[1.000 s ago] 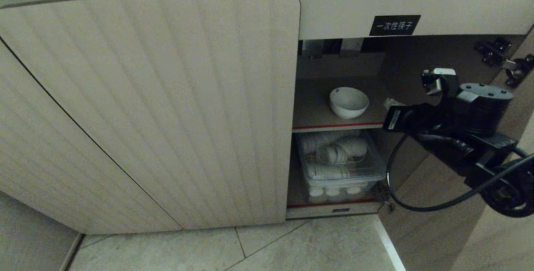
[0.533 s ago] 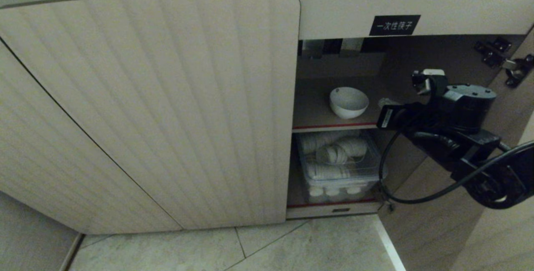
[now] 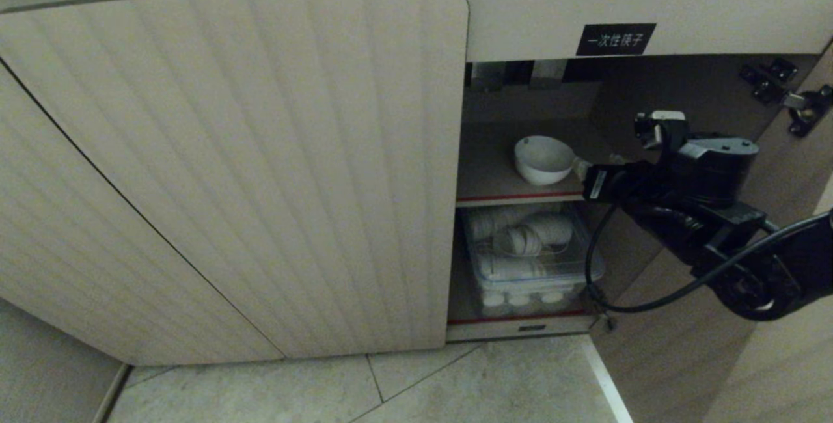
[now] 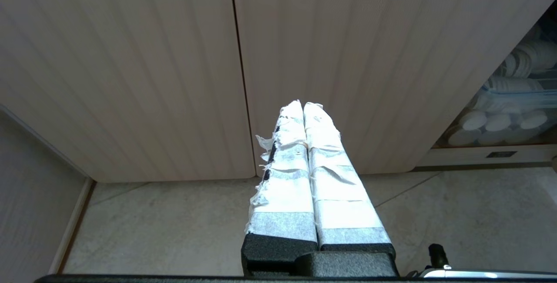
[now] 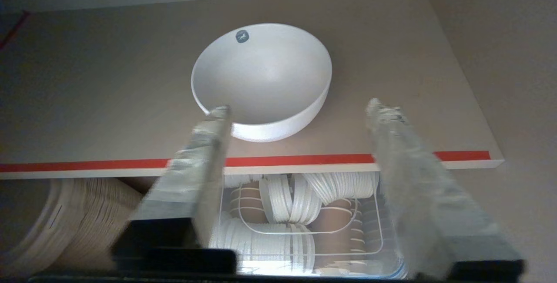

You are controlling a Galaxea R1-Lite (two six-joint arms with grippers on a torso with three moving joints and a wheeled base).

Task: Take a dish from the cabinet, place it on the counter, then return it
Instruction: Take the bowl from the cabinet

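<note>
The dish (image 3: 543, 159), a small white bowl, stands upright on the upper shelf (image 3: 520, 198) of the cabinet (image 3: 260, 169). The shelf front has a red edge. My right gripper (image 3: 580, 168) reaches into the opening from the right, level with the shelf. Seen from the right wrist, the right gripper (image 5: 300, 108) is open and holds nothing. One fingertip (image 5: 219, 112) overlaps the rim of the dish (image 5: 261, 78), and the other is off to its side above the bare shelf (image 5: 413, 122). My left gripper (image 4: 303, 104) is shut and empty, parked low before closed doors. The counter is out of view.
Under the shelf a clear plastic bin (image 3: 530, 254) holds stacked white cups (image 5: 296, 222). The right-hand door stands open, with its hinges (image 3: 781, 84) at the top right. A black label (image 3: 615, 39) sits above the opening. Tiled floor (image 3: 423, 390) lies below.
My right arm has moved left, further into the cabinet opening, so the gripper is now right beside the dish. The dish has not moved.
</note>
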